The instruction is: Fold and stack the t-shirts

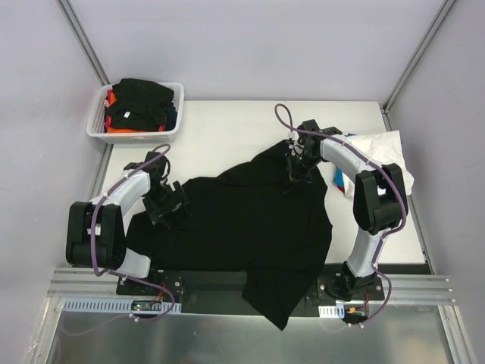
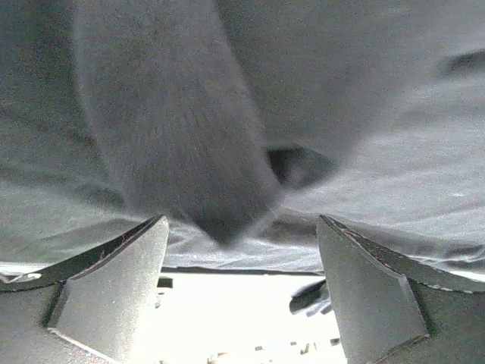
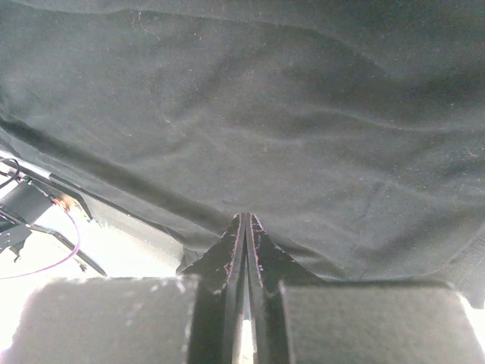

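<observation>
A large black t-shirt (image 1: 242, 220) lies spread over the middle of the table, its lower part hanging over the near edge. My left gripper (image 1: 170, 201) is at the shirt's left edge. In the left wrist view the left gripper (image 2: 242, 221) stands open, with a drooping fold of the black t-shirt (image 2: 189, 136) just beyond its fingertips and nothing gripped. My right gripper (image 1: 298, 171) is at the shirt's far right corner. The right wrist view shows the right gripper (image 3: 246, 216) shut, with nothing gripped, above the black t-shirt (image 3: 265, 114).
A white mesh basket (image 1: 97, 130) at the back left holds black, orange, red and blue garments. A crumpled white t-shirt (image 1: 386, 155) lies at the back right, with a bit of blue and orange cloth (image 1: 341, 182) beside it. Walls close in both sides.
</observation>
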### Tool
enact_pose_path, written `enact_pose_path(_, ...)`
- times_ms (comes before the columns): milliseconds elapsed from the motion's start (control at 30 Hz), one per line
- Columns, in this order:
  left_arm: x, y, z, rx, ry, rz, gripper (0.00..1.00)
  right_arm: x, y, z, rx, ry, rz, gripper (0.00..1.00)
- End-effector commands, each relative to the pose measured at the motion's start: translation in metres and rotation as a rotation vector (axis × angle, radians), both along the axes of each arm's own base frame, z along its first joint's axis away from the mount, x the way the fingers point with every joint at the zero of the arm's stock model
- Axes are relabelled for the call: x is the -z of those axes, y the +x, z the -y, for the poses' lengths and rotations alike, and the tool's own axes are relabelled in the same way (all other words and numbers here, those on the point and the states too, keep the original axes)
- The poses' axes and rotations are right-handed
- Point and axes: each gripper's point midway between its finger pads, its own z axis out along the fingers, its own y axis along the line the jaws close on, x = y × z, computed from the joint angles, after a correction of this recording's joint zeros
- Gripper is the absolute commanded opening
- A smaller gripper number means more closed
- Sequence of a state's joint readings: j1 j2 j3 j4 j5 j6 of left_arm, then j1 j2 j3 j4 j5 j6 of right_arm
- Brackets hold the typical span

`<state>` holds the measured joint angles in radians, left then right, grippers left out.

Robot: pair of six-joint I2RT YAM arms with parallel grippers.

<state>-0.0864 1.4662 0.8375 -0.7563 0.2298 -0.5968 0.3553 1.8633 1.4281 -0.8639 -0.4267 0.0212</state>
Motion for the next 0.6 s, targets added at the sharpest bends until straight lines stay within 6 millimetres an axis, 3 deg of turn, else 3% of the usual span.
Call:
enact_pose_path(0,-0.05,0.032,-0.009,-0.024,0.071,0.177,0.81,-0.013,0.001,-0.005,-0.021,0.02,0.036,0.02)
enact_pose_path(200,-0.084,0.048,-0.025,-0.064,0.163,0.267,0.81,-0.014,0.0,-0.005,-0.02,0.019,0.038,0.02)
enact_pose_path(467,-0.062,0.035,-0.037,-0.046,0.232,0.167,0.79,-0.014,-0.002,-0.002,-0.024,0.009,0.049,0.02)
enact_pose_path(567,-0.052,0.035,-0.04,-0.042,0.253,0.152,0.71,-0.014,-0.004,-0.001,-0.024,0.009,0.047,0.02)
